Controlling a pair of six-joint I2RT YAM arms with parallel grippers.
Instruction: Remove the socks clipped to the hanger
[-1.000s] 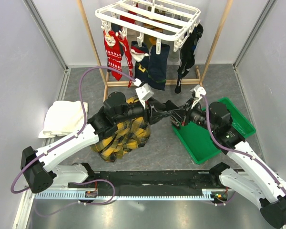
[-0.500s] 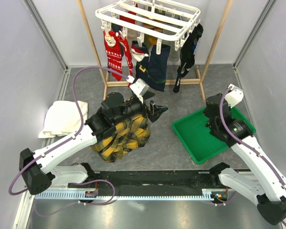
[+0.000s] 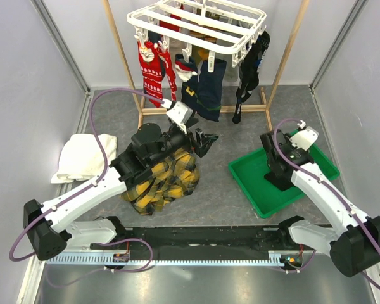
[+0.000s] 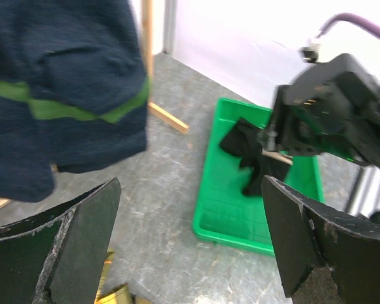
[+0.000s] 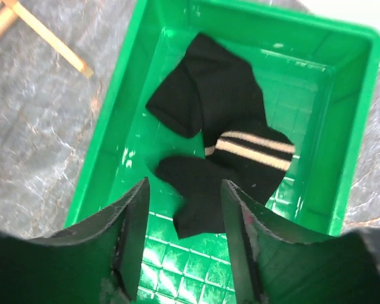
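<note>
Red socks [image 3: 152, 71], a navy sock [image 3: 206, 92] and a black sock [image 3: 248, 69] hang clipped to the hanger [image 3: 177, 35] at the back of the counter [image 3: 221, 190]. A striped black sock [image 5: 228, 126] lies in the green tray [image 5: 358, 107] beneath the right tool [image 5: 185, 190], which is spread and empty. The left tool [image 4: 190, 190], also spread and empty, hovers near the navy sock

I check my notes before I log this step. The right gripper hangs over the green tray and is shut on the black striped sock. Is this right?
Not quite. The right gripper hangs over the green tray, but it is open, not shut: the black striped sock lies in the tray below it. The right wrist view shows it.
</note>
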